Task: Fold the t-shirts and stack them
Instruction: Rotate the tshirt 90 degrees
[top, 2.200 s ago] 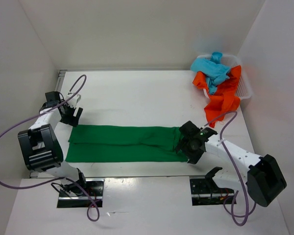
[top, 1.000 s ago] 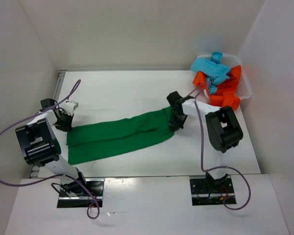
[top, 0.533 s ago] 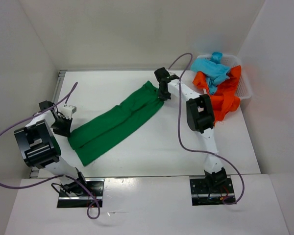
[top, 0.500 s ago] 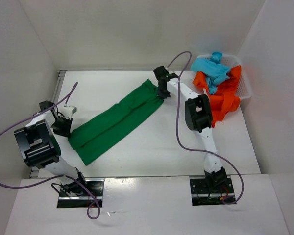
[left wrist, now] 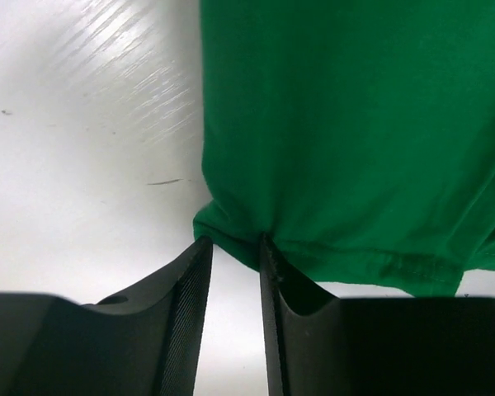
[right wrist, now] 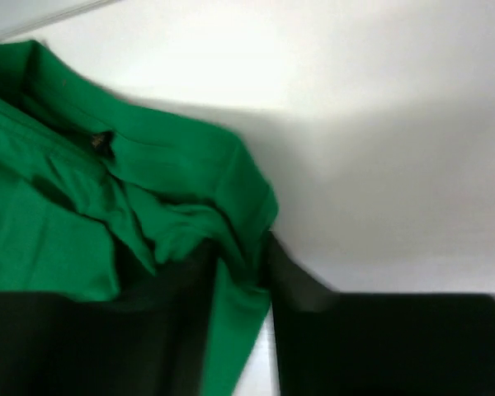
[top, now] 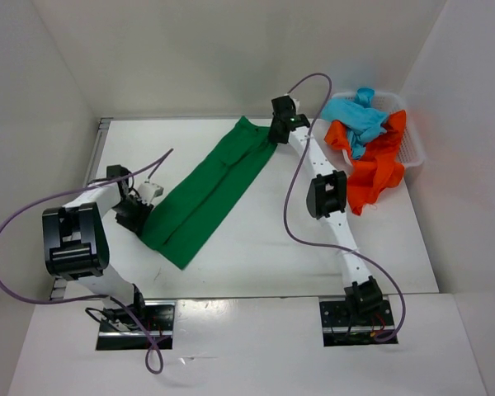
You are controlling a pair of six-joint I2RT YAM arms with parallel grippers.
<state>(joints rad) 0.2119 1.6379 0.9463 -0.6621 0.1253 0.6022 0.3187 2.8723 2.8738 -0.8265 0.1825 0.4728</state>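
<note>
The dark green t-shirt (top: 210,186), folded into a long strip, lies diagonally on the table from far centre to near left. My left gripper (top: 142,210) is at its near-left end. In the left wrist view that gripper (left wrist: 231,241) is open, bare table shows between the fingers, and the green hem (left wrist: 346,124) just touches their tips. My right gripper (top: 277,132) is at the strip's far end. Seen from the right wrist, it (right wrist: 239,247) is open with a loose fold of green cloth (right wrist: 66,223) between the fingers. The turquoise t-shirt (top: 359,115) and orange-red t-shirt (top: 375,169) are heaped in the basket.
A white mesh basket (top: 414,153) stands at the far right corner, with the orange-red shirt spilling over its front onto the table. White walls close in the table on the left, far and right sides. The right arm stretches across the table's right half.
The green strip swung from lying crosswise to a diagonal as my right gripper carried its end to the far centre. Both grippers' jaws have narrowed.
</note>
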